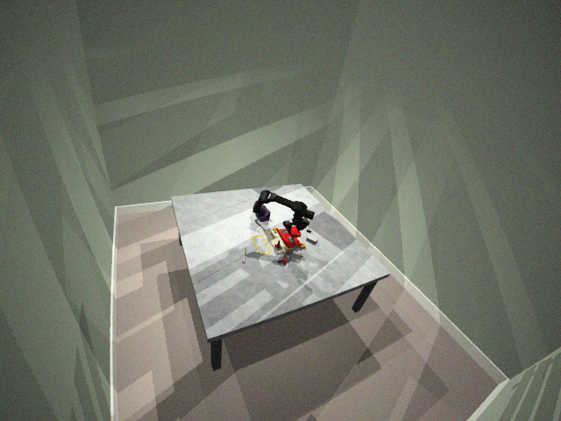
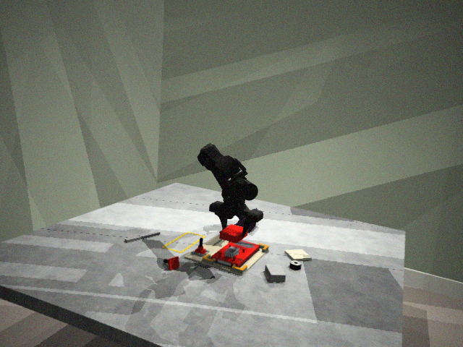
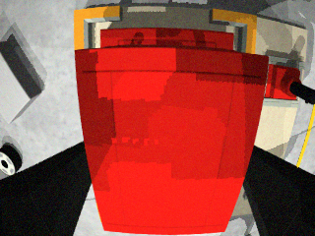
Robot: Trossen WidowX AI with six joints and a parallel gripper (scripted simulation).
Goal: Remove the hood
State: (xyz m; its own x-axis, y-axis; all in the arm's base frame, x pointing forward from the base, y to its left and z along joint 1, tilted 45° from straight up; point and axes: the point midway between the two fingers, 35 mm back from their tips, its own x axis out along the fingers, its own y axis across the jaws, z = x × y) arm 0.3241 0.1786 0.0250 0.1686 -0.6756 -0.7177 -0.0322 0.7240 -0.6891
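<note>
So the black pincer (image 2: 234, 228) is clamped on the flat red plastic hood (image 2: 232, 233), holding it up in the air just above the red and cream toy car (image 2: 234, 254) near the middle of the exterior view. The yellow outlined marked area (image 2: 183, 241) sits on the grey desk (image 2: 112, 298), just left of the car. In the wrist view the hood (image 3: 171, 141) fills the centre of the frame.

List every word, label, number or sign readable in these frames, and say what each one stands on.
No readable text in any view.
The red hood held in the claw: plain, no lettering.
The toy car: no legible marking.
The yellow outline on the table: a marked area only, no writing.
The small loose parts: too small to tell.
</note>
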